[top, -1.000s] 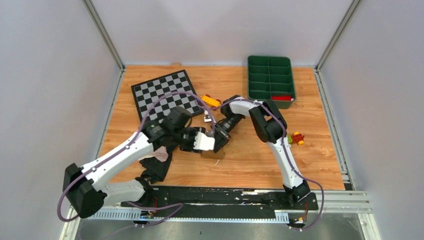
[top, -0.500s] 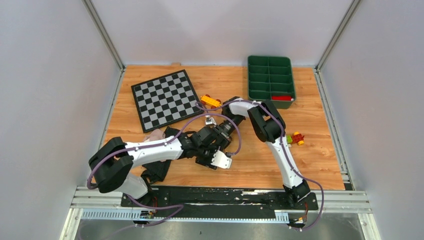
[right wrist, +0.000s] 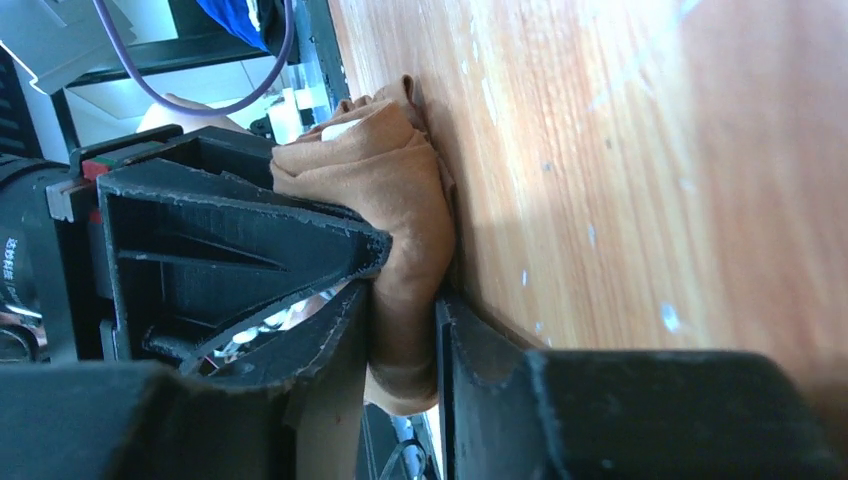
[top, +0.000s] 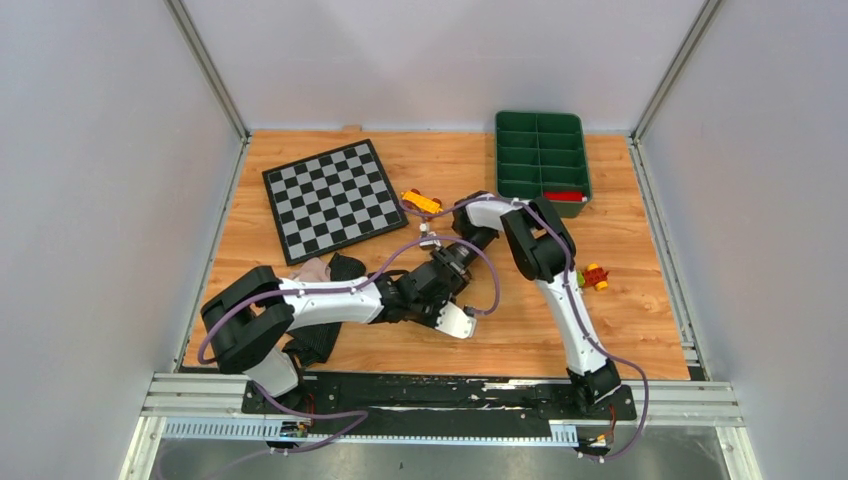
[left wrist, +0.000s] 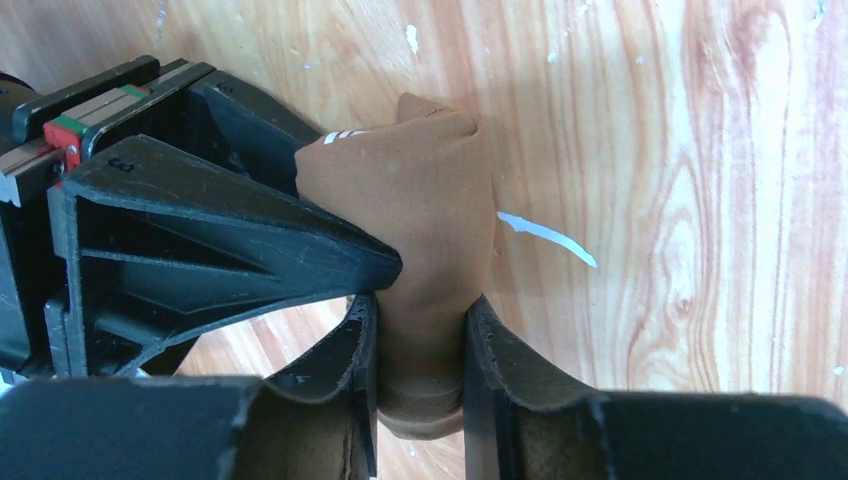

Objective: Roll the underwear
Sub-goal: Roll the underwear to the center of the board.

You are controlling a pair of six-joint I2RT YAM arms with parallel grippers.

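Observation:
The tan-brown underwear (left wrist: 425, 190) is a tight roll lying against the wooden table. My left gripper (left wrist: 420, 310) is shut on one end of it. My right gripper (right wrist: 402, 300) is shut on the same roll (right wrist: 400, 200), its black finger crossing just beside my left one. In the top view both grippers meet near the table's middle, left (top: 432, 300) and right (top: 446, 270), and they hide the roll. The pale pink-beige underwear (top: 312, 270) and the black underwear (top: 346, 266) lie bunched behind my left forearm.
A checkerboard mat (top: 330, 198) lies at the back left and a green compartment tray (top: 541, 160) at the back right. An orange block (top: 420, 201) and a red-yellow toy (top: 594, 275) sit on the table. More dark cloth (top: 316, 343) lies by the left arm's base.
My left arm has dropped low and moved a little to the right. Its jaws have narrowed onto the tan roll. The right gripper has barely moved.

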